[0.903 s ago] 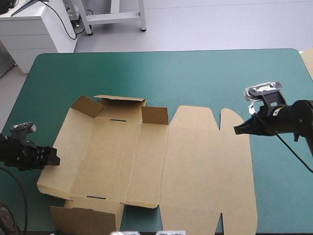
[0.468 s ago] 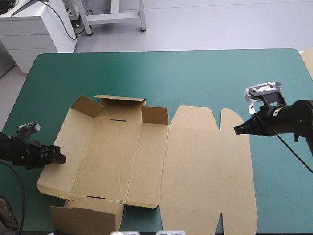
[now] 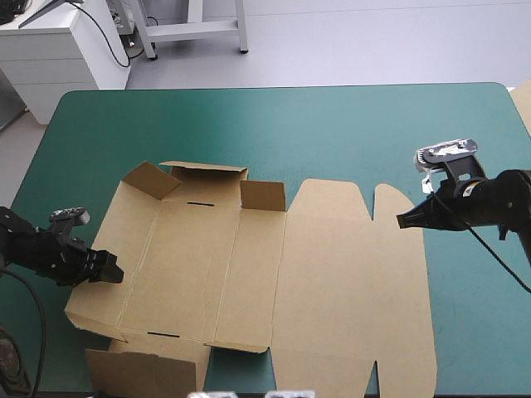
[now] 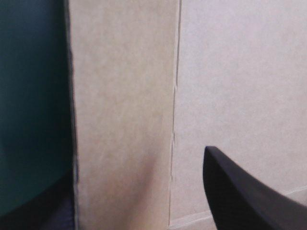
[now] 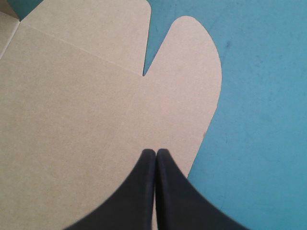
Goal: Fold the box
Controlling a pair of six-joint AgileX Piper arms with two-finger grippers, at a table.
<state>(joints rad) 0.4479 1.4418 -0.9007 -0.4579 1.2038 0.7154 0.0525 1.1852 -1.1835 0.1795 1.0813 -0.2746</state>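
The brown box (image 3: 332, 274) lies as a flat cut sheet on the teal-green cover, with three short flaps (image 3: 203, 174) raised along the far side of its left half. My left gripper (image 3: 114, 272) is at the sheet's left edge, open. In the left wrist view the left wall panel (image 4: 124, 96) lies between its fingers (image 4: 240, 191), one over the board, the other dark at the panel's outer edge. My right gripper (image 3: 401, 221) is shut, its tip (image 5: 156, 151) over the lid near the rounded tab (image 5: 192, 57) at the far right corner.
A near flap (image 3: 141, 373) of the sheet reaches the table's front edge at the left. A pale board edge (image 3: 524, 104) shows at the table's right edge. Bare teal-green cover (image 3: 290, 124) stretches beyond the box to the far edge.
My left gripper has slid rightward further over the box's left edge. The right gripper and the box have not moved.
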